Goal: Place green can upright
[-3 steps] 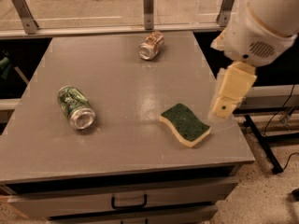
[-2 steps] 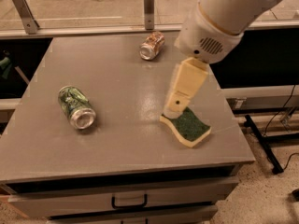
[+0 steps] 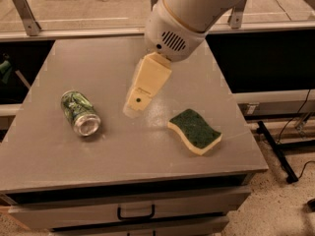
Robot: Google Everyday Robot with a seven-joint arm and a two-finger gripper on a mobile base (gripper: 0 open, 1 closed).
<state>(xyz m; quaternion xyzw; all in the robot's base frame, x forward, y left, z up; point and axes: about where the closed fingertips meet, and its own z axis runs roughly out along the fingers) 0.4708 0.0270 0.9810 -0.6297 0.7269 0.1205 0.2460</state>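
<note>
The green can (image 3: pixel 79 112) lies on its side on the left part of the grey table (image 3: pixel 123 151), its silver end facing the front. The gripper (image 3: pixel 134 109), a cream-coloured piece on a white arm, hangs over the middle of the table, to the right of the can and apart from it. It holds nothing that I can see. The brown-orange can is hidden behind the arm.
A green-topped yellow sponge (image 3: pixel 195 131) lies on the table's right part, near the front right corner. A drawer with a black handle (image 3: pixel 135 213) is under the front edge. A metal rail (image 3: pixel 59 33) runs along the far side.
The arm has swung left across the table, from the right edge past the sponge to the middle, closer to the green can. It now covers the brown-orange can. The can and sponge have not moved.
</note>
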